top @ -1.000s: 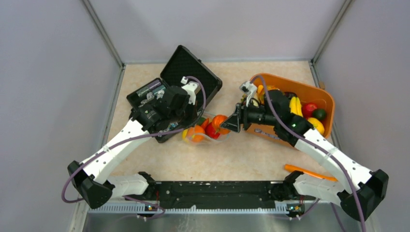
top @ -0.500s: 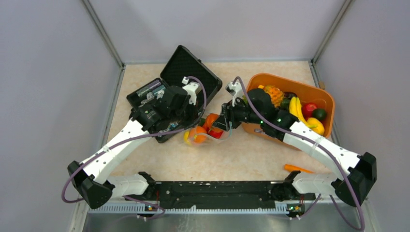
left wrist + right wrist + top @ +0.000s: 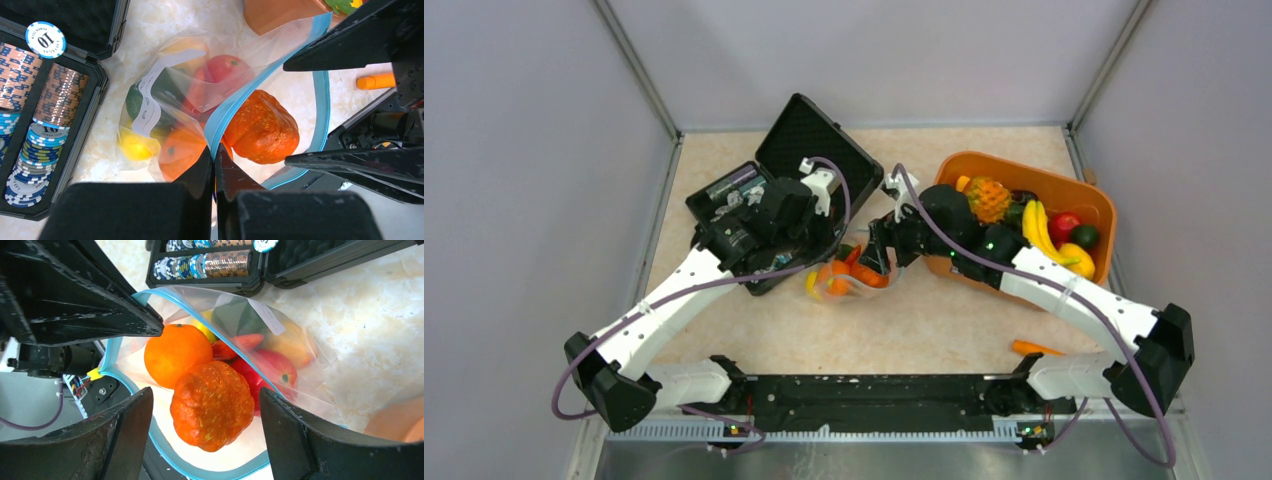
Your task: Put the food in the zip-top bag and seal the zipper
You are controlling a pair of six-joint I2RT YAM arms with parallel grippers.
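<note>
Where the zip-top bag [image 3: 849, 283] lies on the table [image 3: 924, 320] btwn the black case [image 3: 819, 135] and the orange basket [image 3: 1049, 180], both grippers meet at its mouth.

Counts: 1 bag, 1 case, 1 basket, 2 grippers, 1 orange stick [image 3: 1036, 348] alone near the right arm's base. Food in the bag, at least 6 pcs: 1 orange pumpkin [image 3: 212, 402], 1 round orange [image 3: 176, 356], 1 red tomato-like fruit [image 3: 272, 371], 1 green pc [image 3: 239, 317], 1 small yellow pc [image 3: 204, 328] and 1 red sliver [image 3: 242, 341], type unclear. Basket holds approx 8 more, incl. pineapple [image 3: 989, 198], banana [image 3: 1036, 228], red fruit [image 3: 1064, 225], dark green fruit [image 3: 1084, 236], yellow fruit [image 3: 1079, 260].

Left gripper [image 3: 215, 152]: jaws fully together, pinching the zipper [image 3: 232, 107] at one side of the mouth. Right gripper [image 3: 206, 396]: jaws wide apart, pumpkin btwn them w/ a gap each side, nothing gripped. Pumpkin sits in the open mouth, inside the teal loop.

Top cam: the bag is small and the left fingertips are hidden under the wrist, but only this cam shows most of the basket's contents. Left wrist cam shows the pinch close up, plus poker chips [image 3: 30, 185] stacked in the case. Right wrist cam alone shows the gaps beside the pumpkin.
</note>
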